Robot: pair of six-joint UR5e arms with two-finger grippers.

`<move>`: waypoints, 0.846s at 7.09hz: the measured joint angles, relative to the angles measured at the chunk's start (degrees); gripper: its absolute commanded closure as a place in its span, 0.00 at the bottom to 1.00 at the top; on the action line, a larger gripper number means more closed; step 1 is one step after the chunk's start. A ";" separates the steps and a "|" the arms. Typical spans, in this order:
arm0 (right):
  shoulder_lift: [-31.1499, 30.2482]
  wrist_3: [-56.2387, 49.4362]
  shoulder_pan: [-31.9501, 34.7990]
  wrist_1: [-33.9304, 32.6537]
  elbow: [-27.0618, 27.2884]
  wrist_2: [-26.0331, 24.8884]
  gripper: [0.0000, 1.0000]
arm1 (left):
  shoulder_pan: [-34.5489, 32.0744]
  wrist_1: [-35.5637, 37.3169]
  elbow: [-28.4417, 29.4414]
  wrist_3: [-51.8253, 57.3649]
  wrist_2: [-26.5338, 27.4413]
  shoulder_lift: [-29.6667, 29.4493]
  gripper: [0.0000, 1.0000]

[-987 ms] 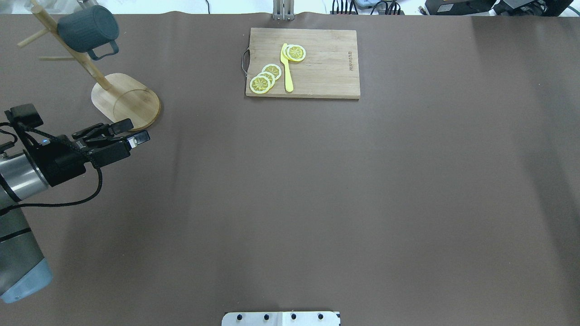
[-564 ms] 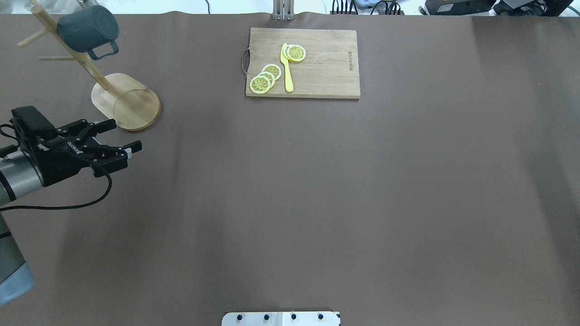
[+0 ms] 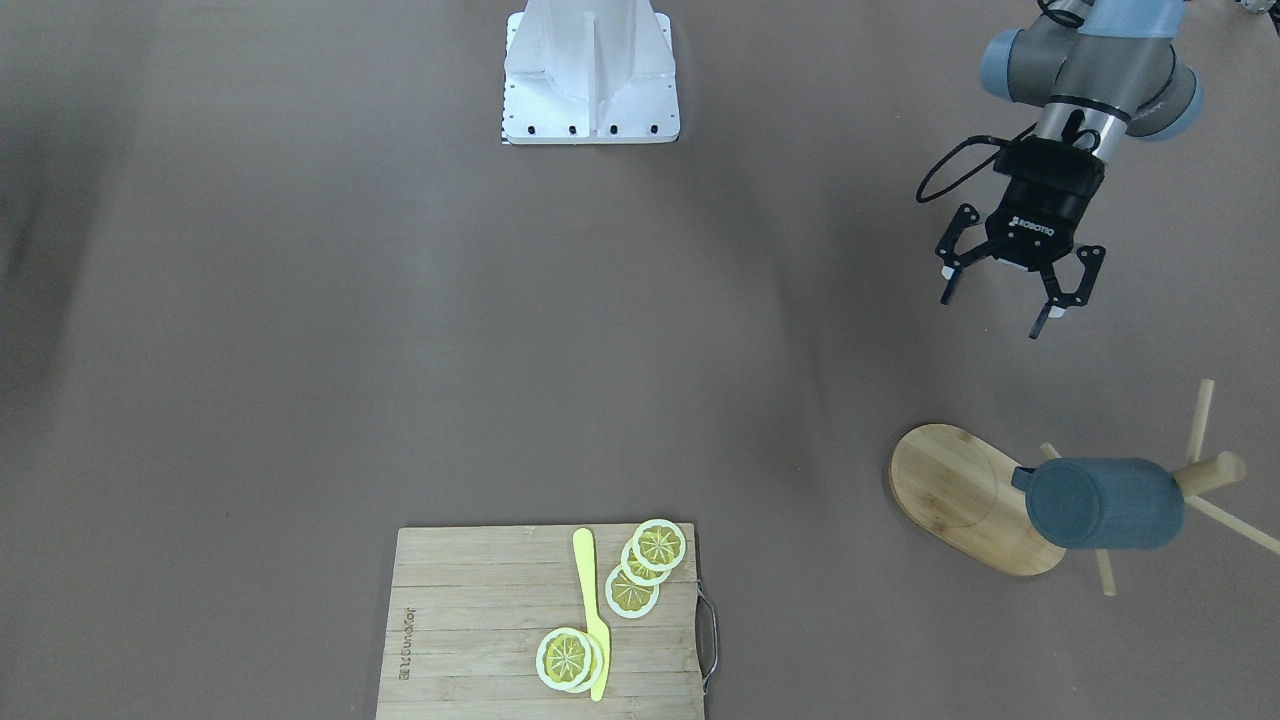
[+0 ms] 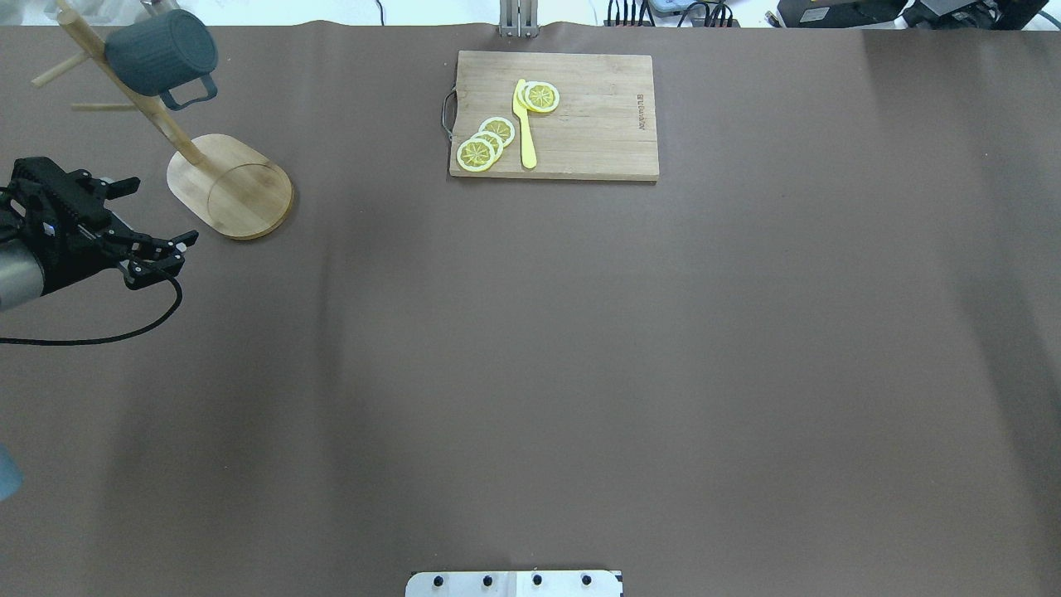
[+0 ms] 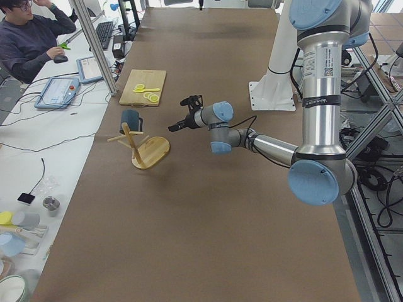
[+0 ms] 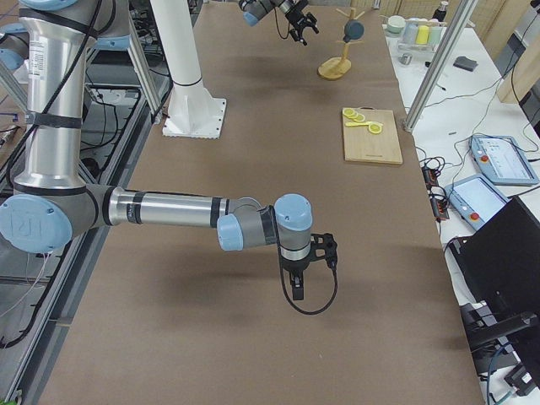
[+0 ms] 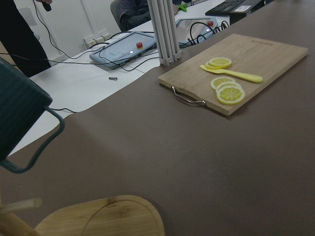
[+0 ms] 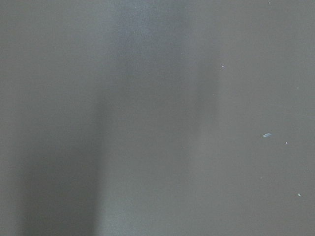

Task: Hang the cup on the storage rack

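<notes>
Since the earlier overhead picture, the left gripper point(image 4: 162, 210) has moved closer to the oval base of the light bamboo storage rack point(image 4: 240, 186). It is now near the base but apart from it, and most of its arm is cut off by the picture's edge. Its fingers are spread wide and hold nothing.

Beyond this gripper, higher up and farther from the robot, the dark slate-blue ribbed cup point(image 4: 157, 50) hangs on the rack as before. The peg that carries it is hidden behind the cup's body. In the left wrist view the cup and the rack's base are both cut off at the frame edges.

Far to this gripper's right lies the rectangular bamboo cutting board point(image 4: 597, 124), with lemon slices point(image 4: 485, 143) and a yellow plastic knife point(image 4: 524, 124).

We see the right gripper point(image 6: 297, 287) only from the side, above the brown table point(image 4: 580, 373), and it is open. Its wrist camera shows only blurred table surface.
</notes>
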 measured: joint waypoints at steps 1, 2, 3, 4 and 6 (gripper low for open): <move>0.01 0.00 0.00 -0.02 -0.06 0.00 0.00 | -2.66 4.57 -0.44 4.36 -0.54 0.25 0.01; 0.01 0.02 0.00 -0.03 -0.11 0.00 0.00 | -6.63 9.42 -0.91 8.75 -2.67 0.62 0.01; 0.01 0.06 0.00 -0.03 -0.16 0.00 0.00 | -12.54 14.51 -1.16 14.39 -7.04 0.71 0.01; 0.03 0.08 -0.02 -0.03 -0.20 0.02 0.00 | -18.93 19.53 -1.18 19.68 -12.38 0.69 0.01; 0.08 0.09 -0.08 -0.03 -0.23 0.08 0.00 | -29.17 31.06 -0.42 23.45 -25.83 0.21 0.01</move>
